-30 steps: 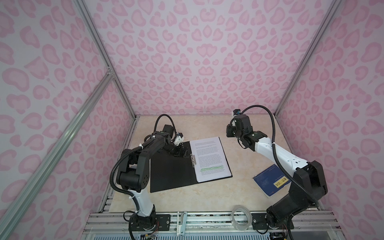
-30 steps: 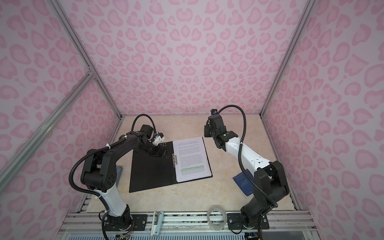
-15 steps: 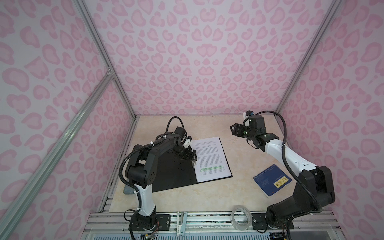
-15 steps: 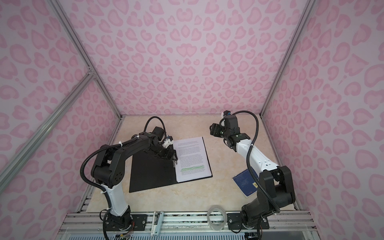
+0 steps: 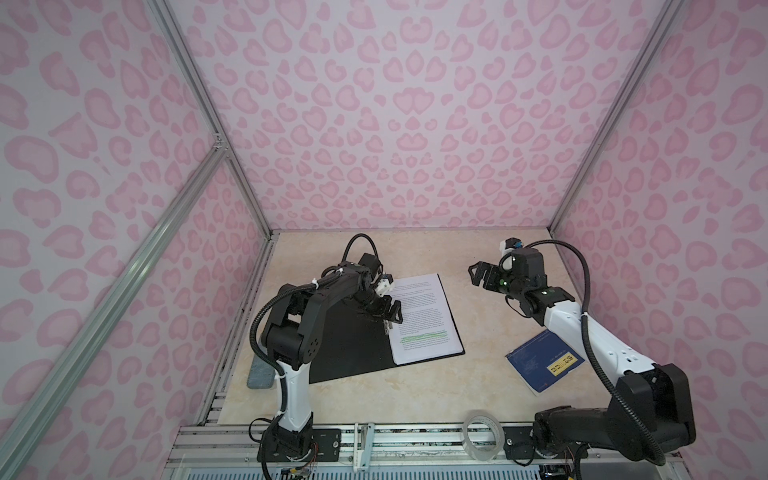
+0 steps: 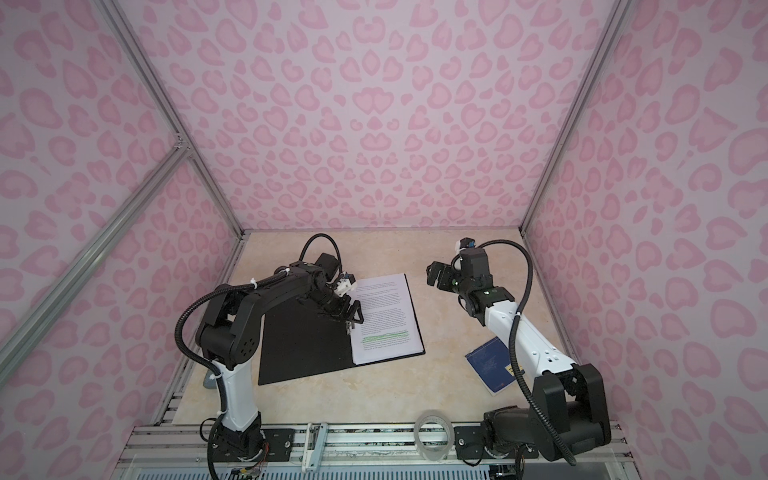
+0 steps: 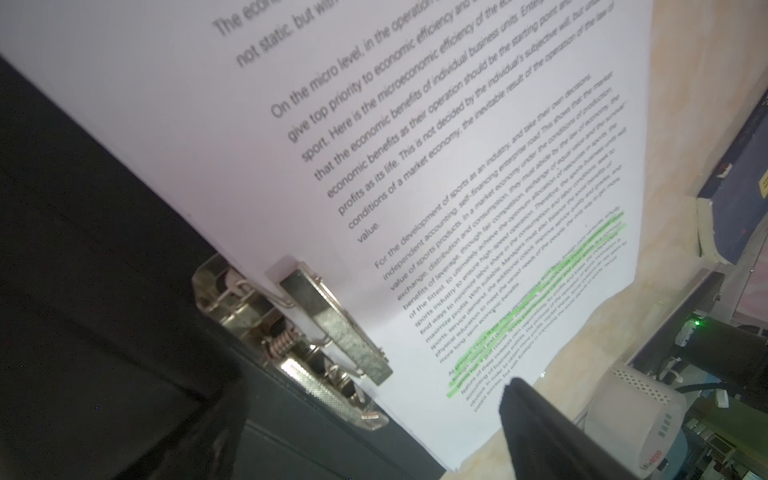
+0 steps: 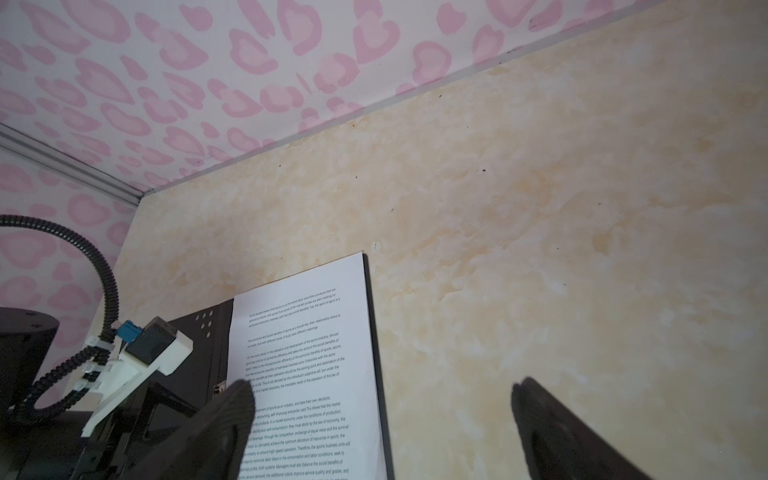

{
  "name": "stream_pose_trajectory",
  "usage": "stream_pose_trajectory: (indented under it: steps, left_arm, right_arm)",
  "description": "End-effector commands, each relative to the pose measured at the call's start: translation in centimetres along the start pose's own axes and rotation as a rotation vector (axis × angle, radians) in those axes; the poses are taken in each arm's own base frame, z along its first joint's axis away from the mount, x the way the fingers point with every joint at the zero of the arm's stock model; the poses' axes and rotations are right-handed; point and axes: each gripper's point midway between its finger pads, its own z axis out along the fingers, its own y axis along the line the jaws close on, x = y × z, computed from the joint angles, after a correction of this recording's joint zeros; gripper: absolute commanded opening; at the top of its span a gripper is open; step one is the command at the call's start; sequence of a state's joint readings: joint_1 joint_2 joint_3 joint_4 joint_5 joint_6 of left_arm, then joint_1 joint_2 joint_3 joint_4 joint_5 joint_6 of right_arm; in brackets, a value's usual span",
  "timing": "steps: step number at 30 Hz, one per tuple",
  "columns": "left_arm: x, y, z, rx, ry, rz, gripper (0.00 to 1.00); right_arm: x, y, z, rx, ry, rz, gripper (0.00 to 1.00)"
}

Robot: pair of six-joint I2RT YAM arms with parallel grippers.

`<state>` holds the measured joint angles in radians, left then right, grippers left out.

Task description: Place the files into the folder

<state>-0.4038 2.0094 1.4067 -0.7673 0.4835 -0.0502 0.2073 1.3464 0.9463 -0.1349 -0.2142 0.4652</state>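
The files (image 5: pixel 424 320) lie in the open folder (image 5: pixel 349 353).
Left gripper (image 5: pixel 395 312) gapes over the clip (image 7: pixel 332 328); right gripper (image 5: pixel 476 276) gapes too, empty.

Beige marbled table (image 5: pixel 415 395): open folder (image 5: pixel 345 353), blue booklet (image 5: pixel 536 361), perhaps grey pad (image 5: pixel 259 376).

On files (image 7: pixel 374 187), 3 o'clock half of folder (image 5: pixel 347 349): "On the micro level", "give top priority to economic efficiency".
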Motion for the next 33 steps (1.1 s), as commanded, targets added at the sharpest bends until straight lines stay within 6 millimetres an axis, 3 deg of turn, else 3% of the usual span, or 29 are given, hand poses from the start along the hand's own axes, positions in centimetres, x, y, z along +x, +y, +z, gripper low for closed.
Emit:
stream_pose_trajectory:
  steps: [1, 11, 21, 27, 30, 33]
  left_arm:
    - [0.4, 0.0, 0.7, 0.020, 0.038, 0.008, 0.98]
    - [-2.1, -0.3, 1.5, 0.025, 0.056, 0.033, 0.98]
    - [-7.2, -2.2, 1.5, 0.056, 0.001, 0.080, 0.98]
    - [-8.3, -2.6, 1.5, 0.046, 0.015, 0.114, 0.98]
    - [-8.0, -1.7, 0.0, -0.032, 0.004, 0.149, 0.98]
    - [-7.2, -0.8, -3.6, -0.096, -0.056, 0.163, 0.98]
  right_arm:
    - [-1.0, 0.4, 0.1, -0.044, -0.046, 0.032, 0.99]
    - [2.0, -2.7, 1.2, 0.027, 0.118, 0.208, 0.99]
    - [1.9, -1.4, 1.2, -0.105, 0.113, 0.115, 0.99]
    - [2.1, -2.3, 2.3, -0.155, 0.114, 0.205, 0.99]
    - [2.4, -4.2, 2.9, -0.101, 0.116, 0.311, 0.99]
    - [2.8, -4.4, 3.4, -0.081, 0.163, 0.279, 0.99]
